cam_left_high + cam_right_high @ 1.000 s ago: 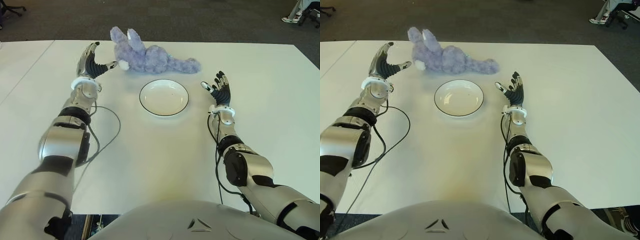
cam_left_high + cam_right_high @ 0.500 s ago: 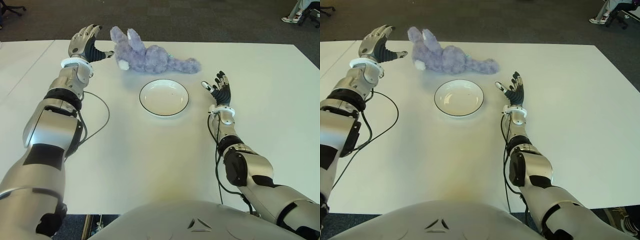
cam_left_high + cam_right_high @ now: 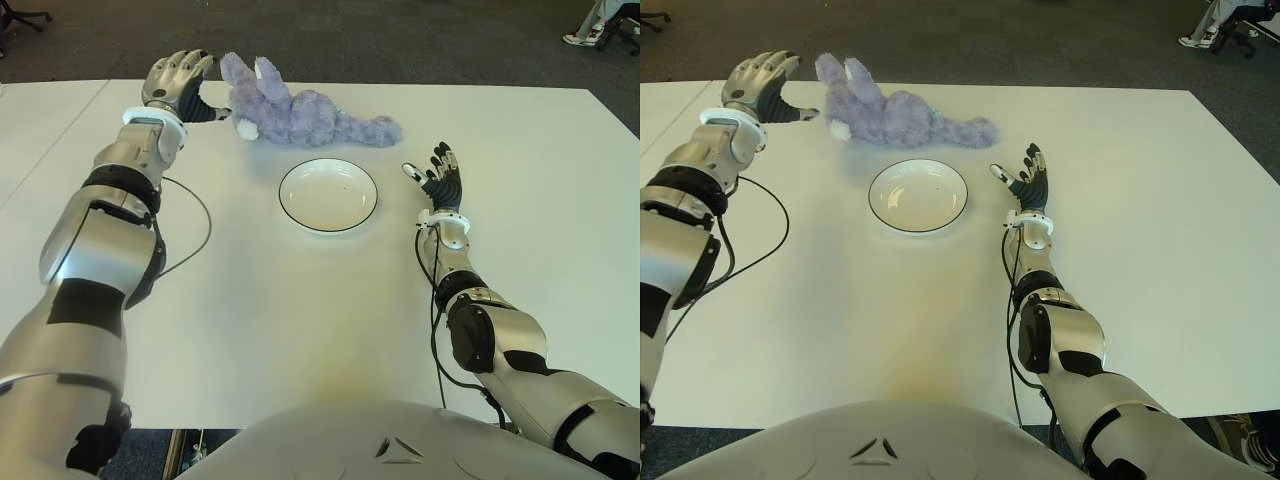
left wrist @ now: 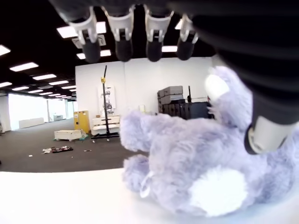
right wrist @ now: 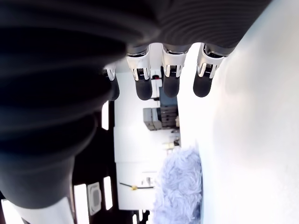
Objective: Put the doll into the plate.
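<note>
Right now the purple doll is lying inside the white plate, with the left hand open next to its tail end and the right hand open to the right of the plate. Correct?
Not quite. The doll lies on the table behind the plate, which holds nothing, as the left eye view shows. The rest stands: left hand open by its tail end, right hand open right of the plate.

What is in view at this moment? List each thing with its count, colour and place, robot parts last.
plush rabbit doll: 1, lilac with white tail, lying on its side at the table's far side, just beyond the plate
plate: 1, white with dark rim, empty, mid-table
table: 1, white, before the robot
carpet floor: dark grey, beyond the table
cables: black, trailing from both forearms
left hand: 1, silver and black, fingers spread, beside the doll's tail end on its left
right hand: 1, black, open, right of the plate
</note>
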`<action>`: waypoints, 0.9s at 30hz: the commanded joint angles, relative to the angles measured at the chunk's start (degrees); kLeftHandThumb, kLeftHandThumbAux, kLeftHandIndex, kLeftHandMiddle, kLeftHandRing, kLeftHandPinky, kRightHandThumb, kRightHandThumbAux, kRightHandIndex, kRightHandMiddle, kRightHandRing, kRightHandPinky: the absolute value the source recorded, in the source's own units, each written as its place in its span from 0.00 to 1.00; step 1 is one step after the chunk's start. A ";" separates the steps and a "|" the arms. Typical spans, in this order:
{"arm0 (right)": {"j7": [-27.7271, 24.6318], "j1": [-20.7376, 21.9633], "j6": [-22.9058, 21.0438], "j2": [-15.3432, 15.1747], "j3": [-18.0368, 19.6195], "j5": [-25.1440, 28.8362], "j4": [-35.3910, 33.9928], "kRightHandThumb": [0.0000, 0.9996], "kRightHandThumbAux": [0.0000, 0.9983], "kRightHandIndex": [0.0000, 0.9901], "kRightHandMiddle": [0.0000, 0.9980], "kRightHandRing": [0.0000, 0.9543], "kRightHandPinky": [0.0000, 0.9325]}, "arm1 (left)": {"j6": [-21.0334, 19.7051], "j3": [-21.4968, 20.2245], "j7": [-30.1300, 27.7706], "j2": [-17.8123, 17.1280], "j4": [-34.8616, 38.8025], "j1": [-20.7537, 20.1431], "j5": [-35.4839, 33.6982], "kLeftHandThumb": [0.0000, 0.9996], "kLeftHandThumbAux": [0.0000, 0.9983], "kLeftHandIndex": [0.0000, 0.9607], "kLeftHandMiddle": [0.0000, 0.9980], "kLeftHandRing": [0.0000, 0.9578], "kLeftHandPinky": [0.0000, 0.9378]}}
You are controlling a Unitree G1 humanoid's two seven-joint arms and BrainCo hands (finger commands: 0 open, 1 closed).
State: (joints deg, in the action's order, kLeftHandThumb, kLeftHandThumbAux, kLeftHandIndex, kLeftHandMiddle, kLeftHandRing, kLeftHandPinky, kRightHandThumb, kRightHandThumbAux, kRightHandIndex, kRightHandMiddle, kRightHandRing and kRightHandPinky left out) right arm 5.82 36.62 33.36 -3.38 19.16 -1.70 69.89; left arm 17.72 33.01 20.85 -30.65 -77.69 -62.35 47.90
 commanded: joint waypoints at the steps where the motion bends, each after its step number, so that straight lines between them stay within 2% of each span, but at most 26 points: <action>1: -0.45 -11.99 -9.83 5.52 1.01 1.27 8.45 0.01 0.87 0.07 0.04 0.03 0.05 | 0.06 3.52 -2.80 4.03 -1.60 -1.29 3.04 0.20 0.53 0.00 0.00 0.00 0.00; 8: -0.30 -11.90 -10.00 5.61 0.92 1.19 8.49 0.01 0.87 0.07 0.04 0.02 0.04 | 0.72 2.52 -5.37 7.33 -2.02 -0.83 0.94 0.24 0.52 0.00 0.00 0.00 0.00; 13: -0.14 -11.94 -10.21 5.70 0.72 1.00 8.51 0.02 0.86 0.07 0.03 0.02 0.04 | 3.47 0.52 -7.87 10.45 -1.79 0.85 -1.68 0.26 0.52 0.00 0.00 0.00 0.00; 23: -0.26 -12.13 -9.71 5.92 1.20 1.53 8.46 0.06 0.87 0.08 0.06 0.04 0.07 | 4.66 0.06 -10.61 12.72 -1.94 2.27 -2.98 0.23 0.52 0.00 0.00 0.00 0.02; 27: -0.16 -12.27 -9.67 5.91 1.06 1.36 8.47 0.10 0.87 0.09 0.07 0.05 0.06 | 4.55 0.11 -10.90 13.27 -2.03 2.63 -2.96 0.26 0.53 0.00 0.00 0.00 0.00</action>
State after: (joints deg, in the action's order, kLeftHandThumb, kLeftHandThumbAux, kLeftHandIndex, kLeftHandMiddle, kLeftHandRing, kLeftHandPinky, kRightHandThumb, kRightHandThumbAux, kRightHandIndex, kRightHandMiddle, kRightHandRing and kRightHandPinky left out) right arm 5.66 36.77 33.37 -3.17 19.29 -1.45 69.89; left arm 22.24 33.82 12.56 -18.34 -78.82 -62.05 45.84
